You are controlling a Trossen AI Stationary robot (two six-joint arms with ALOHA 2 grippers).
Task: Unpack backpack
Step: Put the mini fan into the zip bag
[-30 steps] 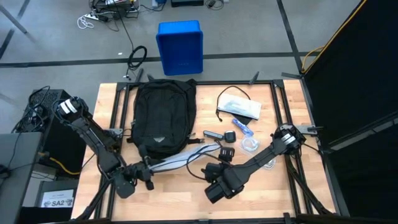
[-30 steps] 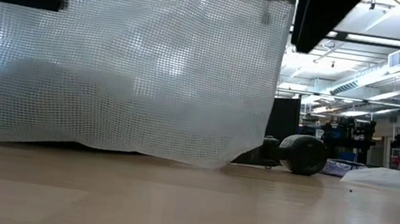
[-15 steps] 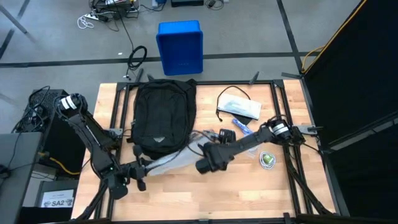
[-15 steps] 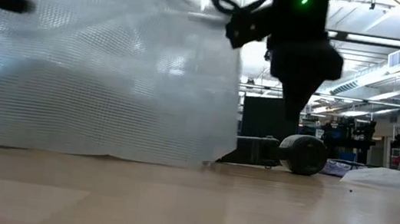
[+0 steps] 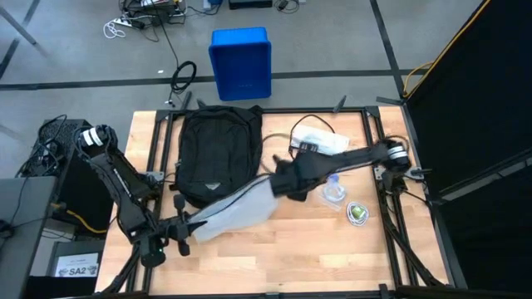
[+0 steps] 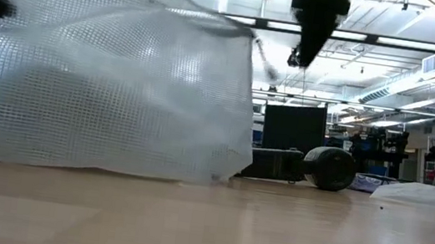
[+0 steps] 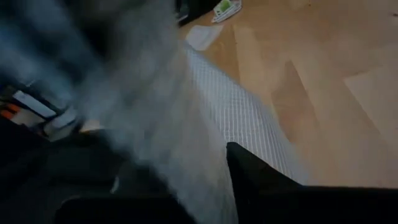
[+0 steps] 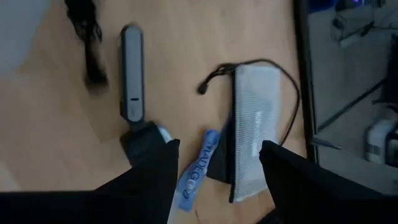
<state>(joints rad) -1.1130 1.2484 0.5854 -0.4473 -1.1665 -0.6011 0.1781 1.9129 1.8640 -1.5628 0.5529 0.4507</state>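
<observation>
The backpack (image 5: 216, 154), soft and floppy, is best gripped by its straps; left fingers (image 5: 184, 226) are clamped on the white mesh bag (image 5: 241, 208), right fingers (image 8: 283, 171) apart.

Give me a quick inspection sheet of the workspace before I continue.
Surface: wooden table, near edge bare.
Job's things: black backpack lying flat at the far left.
Clutter: white mesh bag pulled out beside the backpack; mesh pouch, grey stick-shaped device, blue packet, small green item.
Grippers: left gripper shut on the mesh bag's end; right gripper open, above the table's middle, empty.
Cables: black cord looped by the pouch.
Surroundings: blue bin on the floor behind.
</observation>
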